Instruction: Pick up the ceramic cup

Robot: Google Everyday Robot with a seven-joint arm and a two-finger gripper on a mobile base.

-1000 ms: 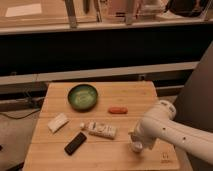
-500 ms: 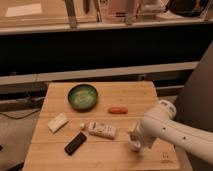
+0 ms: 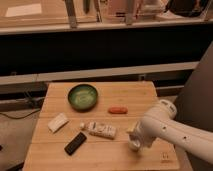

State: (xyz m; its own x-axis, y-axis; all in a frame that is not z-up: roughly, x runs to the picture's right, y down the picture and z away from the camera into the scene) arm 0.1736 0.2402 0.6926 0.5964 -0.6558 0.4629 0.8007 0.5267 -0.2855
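The white arm (image 3: 172,131) reaches in from the right, elbow bent, forearm angling down and leftward. The gripper (image 3: 134,143) hangs at its lower end, pointing downward.

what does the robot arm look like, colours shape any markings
The arm is a thick, rounded, glossy white shell with a bulbous joint and a few small dark dots along its side. The gripper, at its lower left end over the wooden table, looks white too. No cables show.
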